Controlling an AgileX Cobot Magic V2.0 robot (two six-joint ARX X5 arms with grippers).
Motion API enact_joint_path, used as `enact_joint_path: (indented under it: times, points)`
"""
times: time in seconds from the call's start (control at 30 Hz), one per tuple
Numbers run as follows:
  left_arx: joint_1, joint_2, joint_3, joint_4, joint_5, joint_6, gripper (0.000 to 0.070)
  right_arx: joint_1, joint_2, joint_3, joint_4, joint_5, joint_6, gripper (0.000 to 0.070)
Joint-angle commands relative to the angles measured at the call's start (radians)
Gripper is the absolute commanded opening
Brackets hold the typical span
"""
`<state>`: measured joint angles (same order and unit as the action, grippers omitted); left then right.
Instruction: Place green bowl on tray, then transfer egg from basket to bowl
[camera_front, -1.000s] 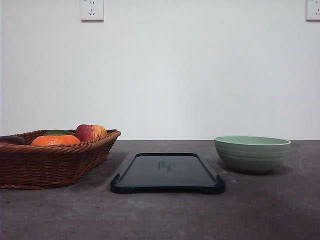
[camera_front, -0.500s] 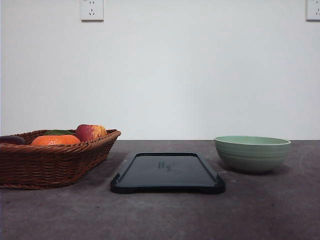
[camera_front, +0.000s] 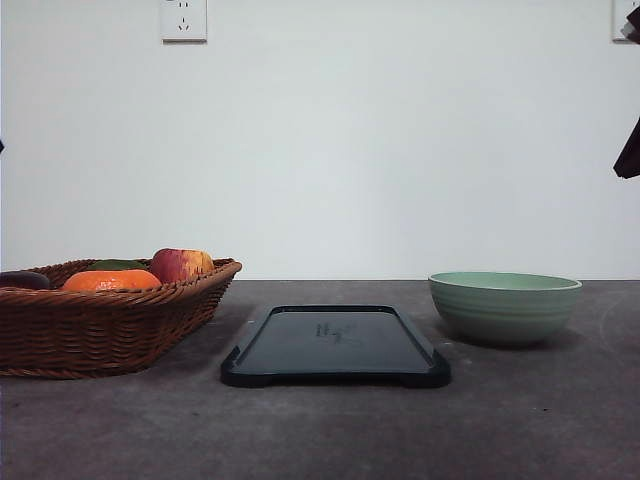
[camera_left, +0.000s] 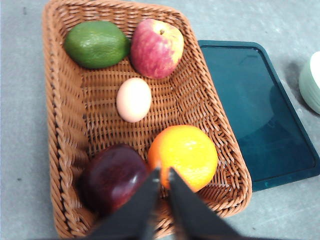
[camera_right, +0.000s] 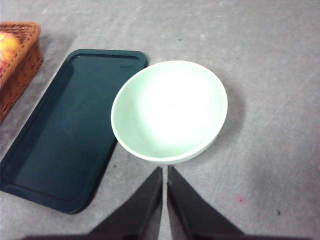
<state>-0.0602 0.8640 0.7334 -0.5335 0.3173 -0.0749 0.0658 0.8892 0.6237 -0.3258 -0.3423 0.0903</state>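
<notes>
White wall with outlets behind a grey bench (camera_front: 320, 430); a dark arm part has just come into the front view's upper right edge, so the arms look to be starting up, nothing moved yet. Green bowl (camera_front: 505, 308) empty, sits on the bench just right of the tray (camera_front: 335, 345), not on it. Tray bare, mid-bench. Basket (camera_left: 65, 125) at the left edge holds egg (camera_left: 133, 99), apple, orange, green fruit, dark fruit. Left gripper (camera_left: 164, 182) above the basket, right gripper (camera_right: 164, 177) above the bowl's near side; both nearly closed, holding nothing.
</notes>
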Motion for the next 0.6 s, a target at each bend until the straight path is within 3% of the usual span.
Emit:
enact_joint_path:
  times: [0.0, 0.03, 0.1, 0.33, 0.57]
  points:
    - [-0.002, 0.004, 0.02, 0.009, 0.006, 0.032, 0.0307, 0.004, 0.006, 0.021, 0.007, -0.005, -0.024, 0.0144]
    - [-0.002, 0.004, 0.02, 0.009, 0.006, 0.032, 0.0393, 0.004, 0.006, 0.022, 0.007, -0.005, -0.024, 0.0225]
    - [-0.002, 0.004, 0.02, 0.009, 0.006, 0.031, 0.0408, 0.004, 0.005, 0.023, 0.003, -0.005, -0.023, 0.0298]
    - [-0.002, 0.004, 0.02, 0.01, 0.006, 0.031, 0.0396, 0.004, 0.019, 0.064, -0.018, 0.005, 0.022, 0.0302]
    - [-0.002, 0.004, 0.02, 0.009, 0.006, 0.031, 0.039, 0.002, 0.168, 0.298, -0.29, 0.076, 0.06, 0.0299]
